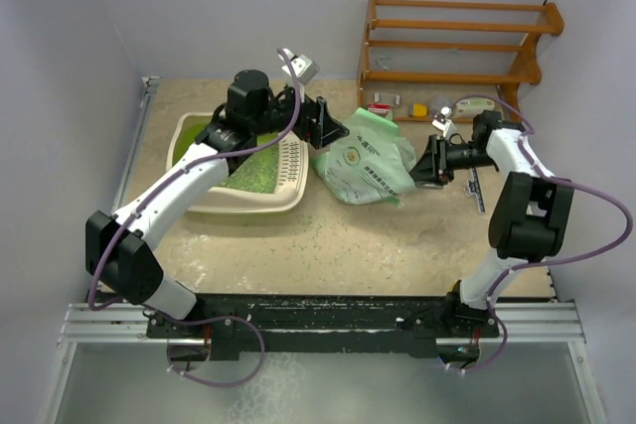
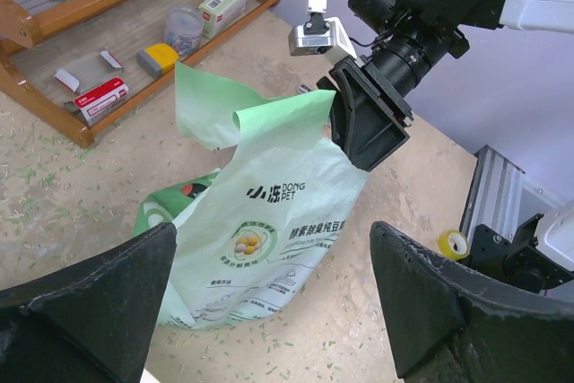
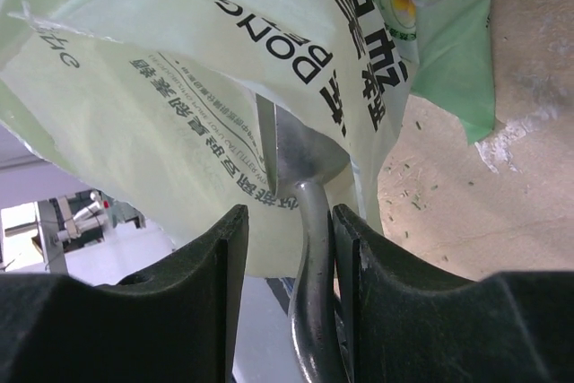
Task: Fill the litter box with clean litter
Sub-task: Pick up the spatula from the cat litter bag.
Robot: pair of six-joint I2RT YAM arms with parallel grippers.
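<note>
As left hand (image 1: pixel 331 128), right hand (image 1: pixel 424 162) flank one bag (image 1: pixel 370 164) — one litter box (image 1: pixel 185 136) beside

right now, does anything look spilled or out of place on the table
Yes. Loose green litter pellets are scattered over the table in front of the litter box and around the pale green litter bag, outside the tray where they belong. The bag itself lies slumped, its open top curling over.

Overhead rear view, wrist close-ups, bag (image 1: pixel 365 161) shared
</note>
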